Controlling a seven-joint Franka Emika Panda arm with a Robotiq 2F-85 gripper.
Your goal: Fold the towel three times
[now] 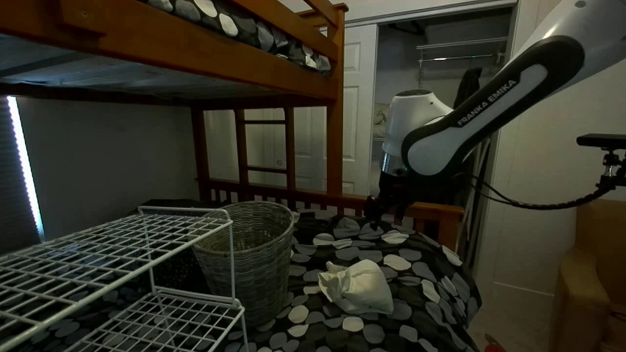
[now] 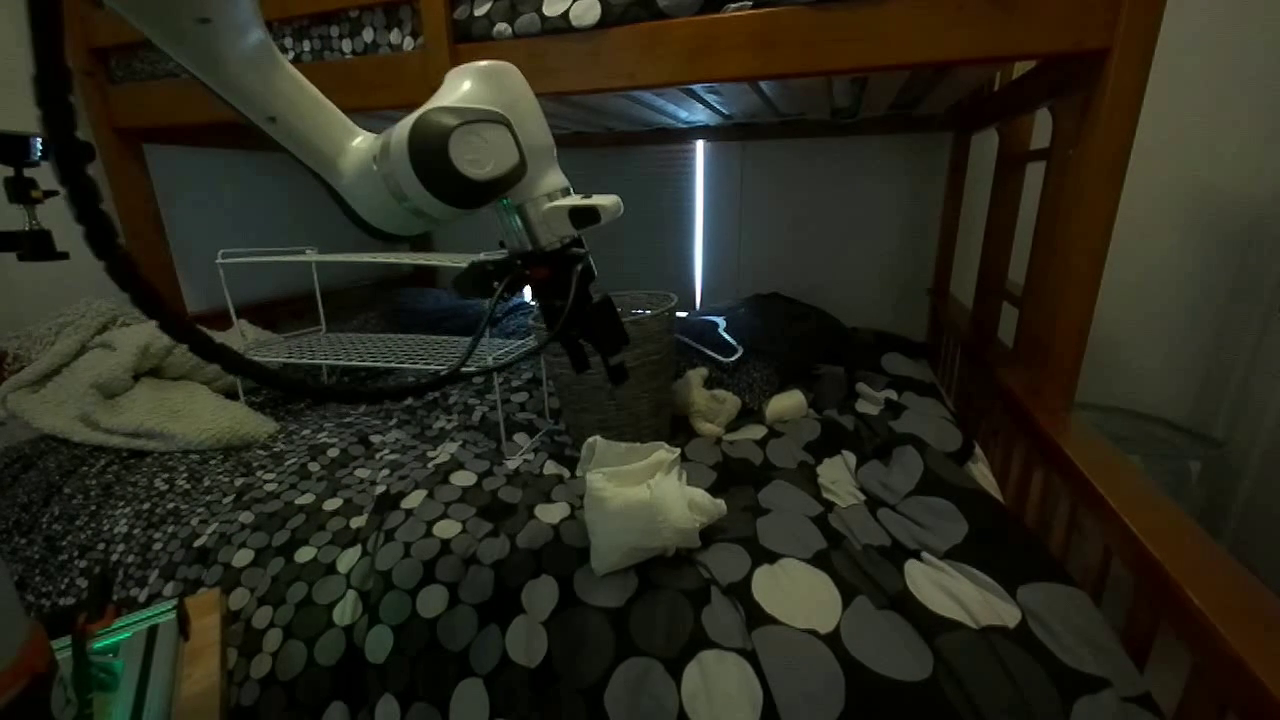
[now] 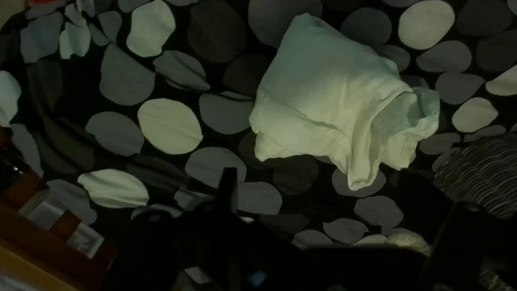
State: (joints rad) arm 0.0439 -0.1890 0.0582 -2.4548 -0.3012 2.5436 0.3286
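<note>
In an exterior view the gripper [image 1: 387, 221] hangs, jaws spread, holding nothing, the towel [image 1: 361, 288] well apart below them, presumably to leave its folds undisturbed. In an exterior view the wicker basket [image 2: 630, 412] stands behind the jaws; the towel [image 2: 640, 512] rests below them on the dotted cover [image 2: 480, 550], which bears it. In the wrist view the towel [image 3: 323, 101] lies ahead of the jaws, fold count unclear.
</note>
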